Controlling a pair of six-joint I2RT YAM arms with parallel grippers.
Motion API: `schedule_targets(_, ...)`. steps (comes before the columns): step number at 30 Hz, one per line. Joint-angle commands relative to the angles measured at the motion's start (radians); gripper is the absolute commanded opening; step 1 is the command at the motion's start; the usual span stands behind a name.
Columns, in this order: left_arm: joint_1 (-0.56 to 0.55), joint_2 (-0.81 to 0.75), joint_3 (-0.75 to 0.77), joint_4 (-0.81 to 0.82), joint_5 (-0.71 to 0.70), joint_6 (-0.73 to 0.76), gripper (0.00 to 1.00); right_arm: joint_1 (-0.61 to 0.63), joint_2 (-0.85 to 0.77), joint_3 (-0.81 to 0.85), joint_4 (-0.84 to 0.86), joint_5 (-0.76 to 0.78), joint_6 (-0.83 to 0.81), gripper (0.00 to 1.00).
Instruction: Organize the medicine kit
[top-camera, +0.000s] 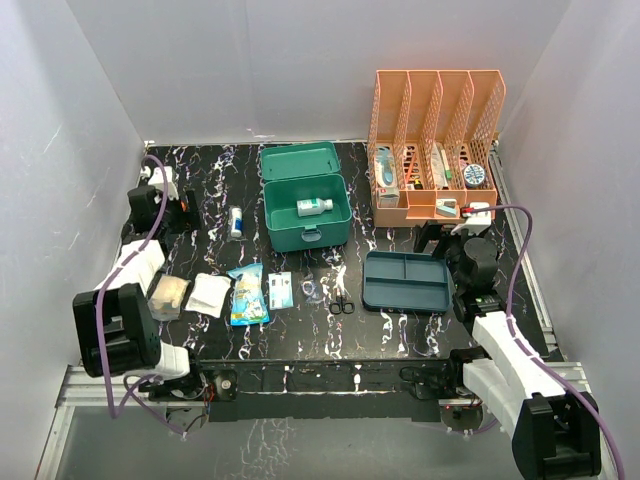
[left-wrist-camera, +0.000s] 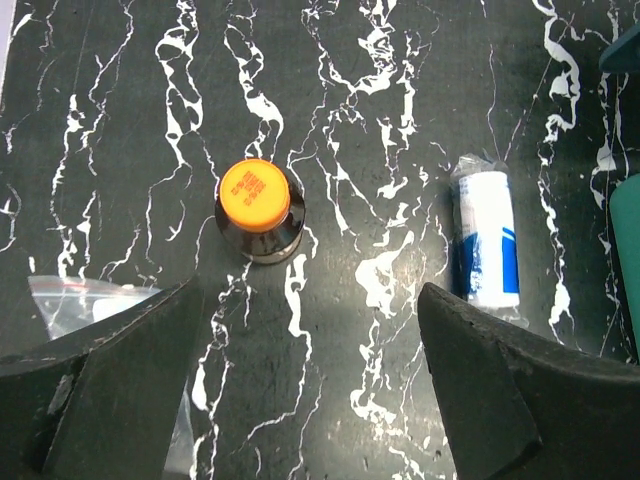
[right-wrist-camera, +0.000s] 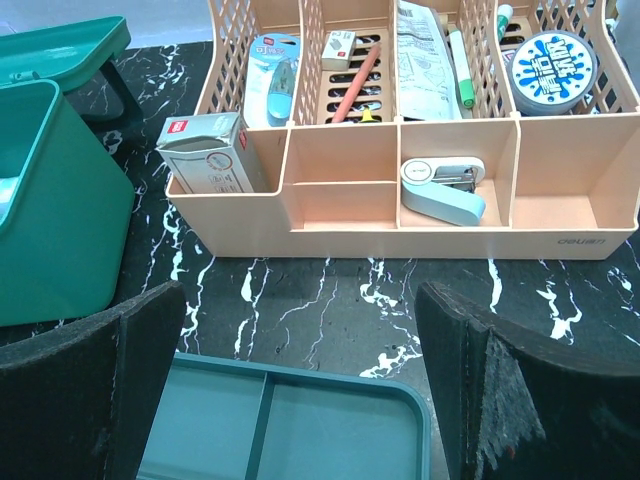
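Atop the veined table (top-camera: 205, 180) sits a boxy medicine kit (top-camera: 290, 225).

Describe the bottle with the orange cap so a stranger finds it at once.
Start at the open teal-green plastic medicine kit; go left past the white-and-blue wrapped roll. The small dark bottle stands upright on the black marbled table, the only thing there with an orange cap.

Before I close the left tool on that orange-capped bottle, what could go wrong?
The left tool is open, but the orange-capped bottle stands upright ahead of its fingertips and off centre, so one finger may hit first and topple it. A clear plastic bag lies by that same finger and could get pinched along. The wrapped roll lying on its side nearby might roll if bumped.
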Motion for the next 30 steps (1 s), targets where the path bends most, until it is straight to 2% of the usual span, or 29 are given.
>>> schedule_targets(1, 0.005, 0.048, -0.037, 0.184, 0.002, -0.054, 0.87, 0.006, -0.001, 0.048, 0.038, 0.011, -0.008, 0.98)
schedule_targets(21, 0.017, 0.342, -0.019, 0.434, -0.076, -0.088, 0.85, 0.010, 0.011, 0.051, 0.042, 0.012, -0.011, 0.98)
schedule_targets(24, 0.018, 0.374, -0.017, 0.476, -0.077, -0.095, 0.78, 0.010, 0.014, 0.053, 0.042, 0.012, -0.011, 0.98)
schedule_targets(28, 0.018, 0.407, -0.013, 0.514, -0.076, -0.110, 0.54, 0.010, 0.013, 0.058, 0.037, 0.013, -0.013, 0.98)
schedule_targets(30, 0.018, 0.415, -0.011, 0.534, -0.073, -0.112, 0.46, 0.010, 0.012, 0.059, 0.031, 0.013, -0.014, 0.98)
